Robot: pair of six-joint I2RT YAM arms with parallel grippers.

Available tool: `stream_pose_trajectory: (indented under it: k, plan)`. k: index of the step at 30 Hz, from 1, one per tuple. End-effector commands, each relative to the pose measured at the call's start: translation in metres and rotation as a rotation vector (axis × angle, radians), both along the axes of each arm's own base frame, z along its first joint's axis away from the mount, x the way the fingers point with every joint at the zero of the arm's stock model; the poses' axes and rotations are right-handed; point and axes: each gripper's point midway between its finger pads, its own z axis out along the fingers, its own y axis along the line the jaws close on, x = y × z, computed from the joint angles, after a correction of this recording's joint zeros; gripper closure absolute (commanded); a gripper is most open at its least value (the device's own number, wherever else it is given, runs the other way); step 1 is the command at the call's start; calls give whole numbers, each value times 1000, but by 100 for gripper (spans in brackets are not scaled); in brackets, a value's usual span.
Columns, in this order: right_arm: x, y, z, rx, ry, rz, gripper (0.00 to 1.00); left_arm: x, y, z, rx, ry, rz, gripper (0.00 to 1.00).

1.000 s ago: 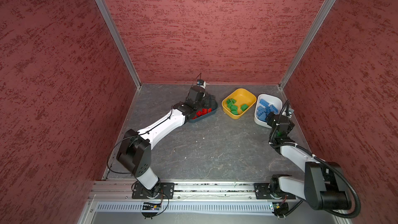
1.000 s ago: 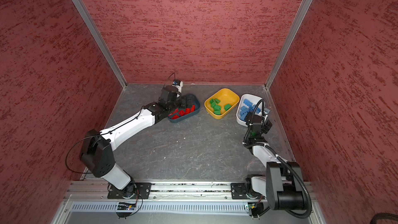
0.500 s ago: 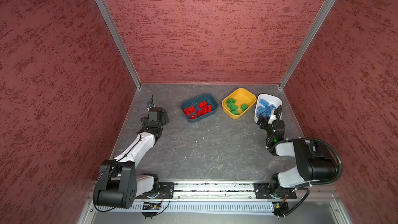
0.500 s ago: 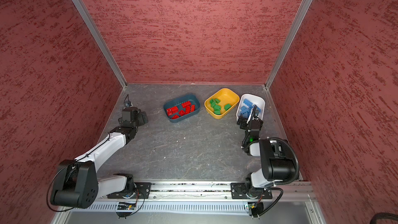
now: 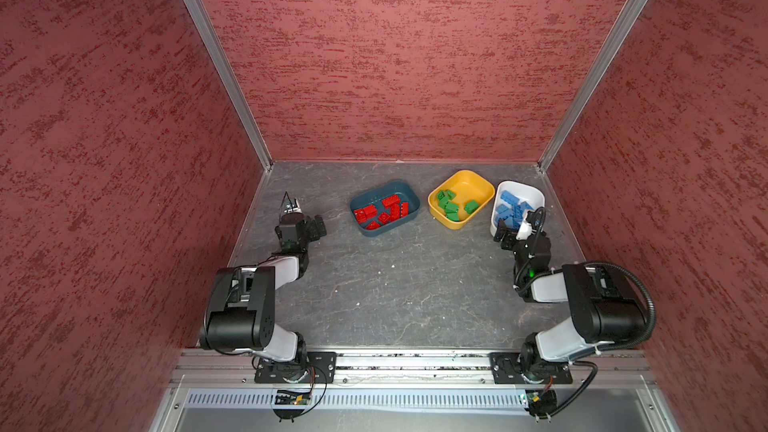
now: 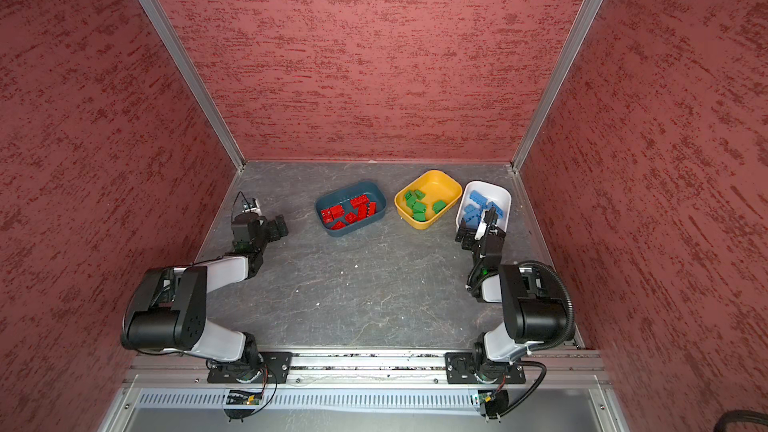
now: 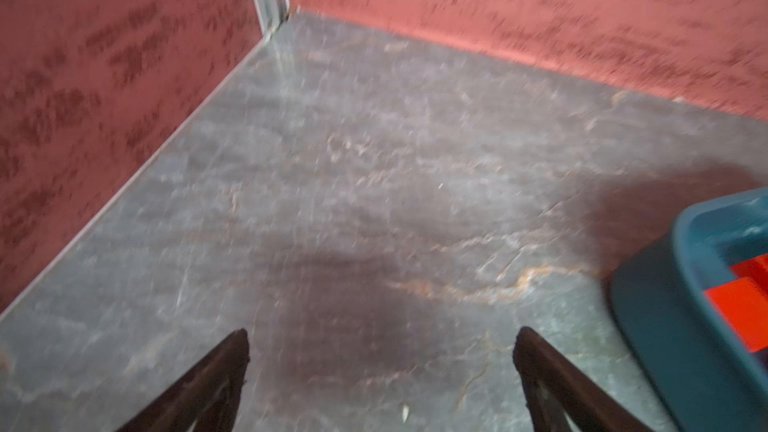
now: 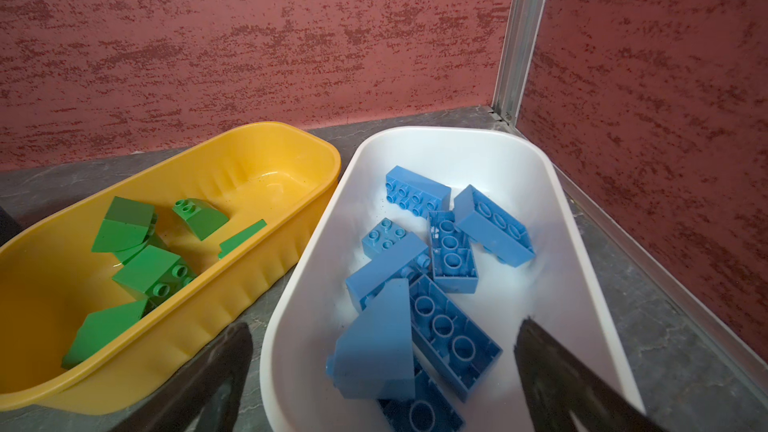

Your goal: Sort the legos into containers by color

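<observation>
Three containers stand in a row at the back in both top views. The dark teal one [image 5: 388,230] holds several red legos [image 5: 382,211], the yellow one [image 5: 457,224] several green legos [image 5: 451,207], the white one [image 5: 528,189] several blue legos [image 5: 511,207]. My left gripper [image 5: 319,227] is open and empty, low over bare floor left of the teal container [image 7: 665,326]. My right gripper [image 8: 385,324] is open and empty above the white container's [image 8: 291,326] near end, over the blue legos [image 8: 449,251]; one finger hangs over the gap beside the yellow container [image 8: 249,280].
Red textured walls close in the grey stone-patterned floor [image 5: 395,284] on three sides. Both arms are folded back near their bases on the front rail [image 5: 415,361]. A few tiny pale specks lie on the floor.
The left arm has drawn back from above the teal container to the left side and folded toward its base. The right arm has also folded back, with its gripper staying by the white container.
</observation>
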Motion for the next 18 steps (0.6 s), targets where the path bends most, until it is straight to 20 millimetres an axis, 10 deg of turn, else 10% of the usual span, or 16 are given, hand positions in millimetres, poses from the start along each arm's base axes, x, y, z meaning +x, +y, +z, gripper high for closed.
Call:
stream_pose_trajectory:
  k: [1,18]
  plan:
    - [3,1,18,-25,-63,19,1,-2,-16,19,43,-153,-81,1]
    - [3,2,17,-25,-62,24,1,-7,-12,14,39,-188,-58,1]
